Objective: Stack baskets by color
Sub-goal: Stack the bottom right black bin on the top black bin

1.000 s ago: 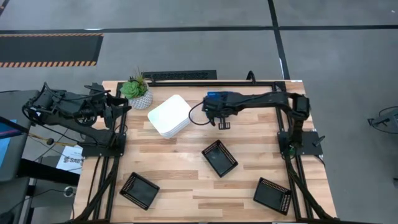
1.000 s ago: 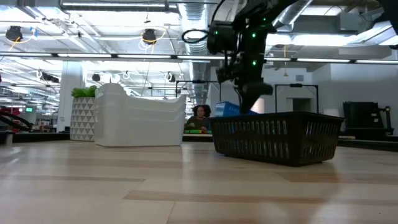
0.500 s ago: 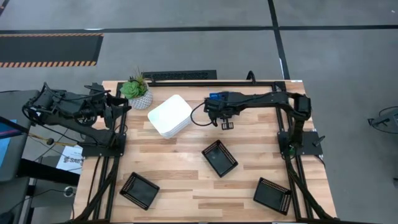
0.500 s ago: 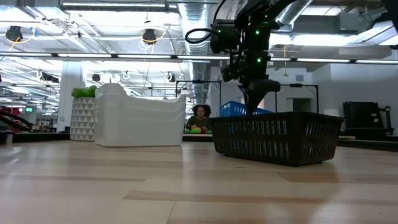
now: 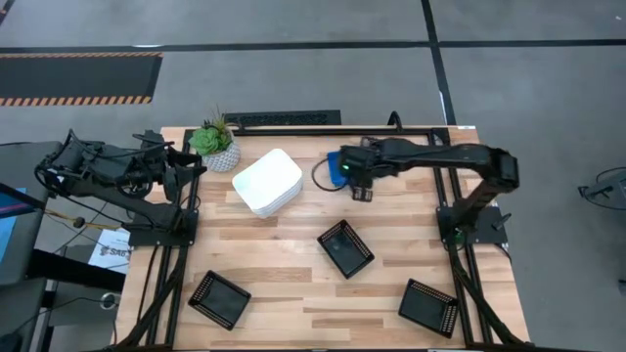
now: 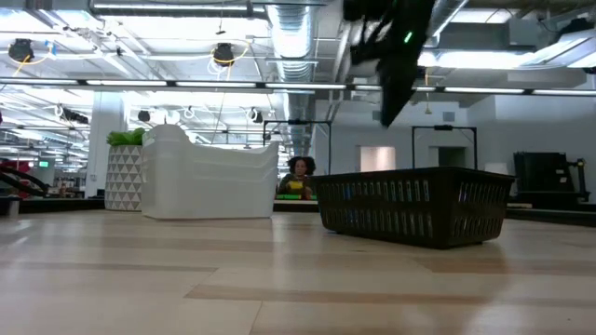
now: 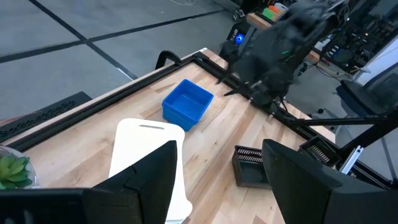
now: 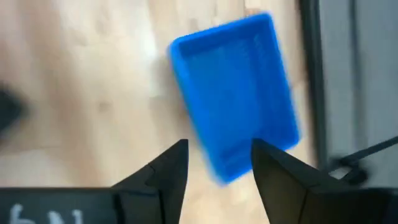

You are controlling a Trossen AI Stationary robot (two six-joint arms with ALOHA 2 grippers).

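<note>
A blue basket lies flat on the table at the far middle, also seen as the blue basket in the left wrist view. My right gripper hangs open above its near side, touching nothing; from above it is my right gripper. A stack of white baskets stands to the left of the blue one. Three black baskets lie apart: one mid-table, one near left, one near right. My left gripper waits open at the table's left edge.
A potted green plant stands at the far left, beside the white stack. A black frame rail runs along the far edge behind the blue basket. Bare wood lies between the white stack and the mid-table black basket.
My right gripper has opened and let go of the blue basket, then risen and drawn a little toward the table's right edge. The blue basket, held tilted just above the table before, now lies flat on the wood.
</note>
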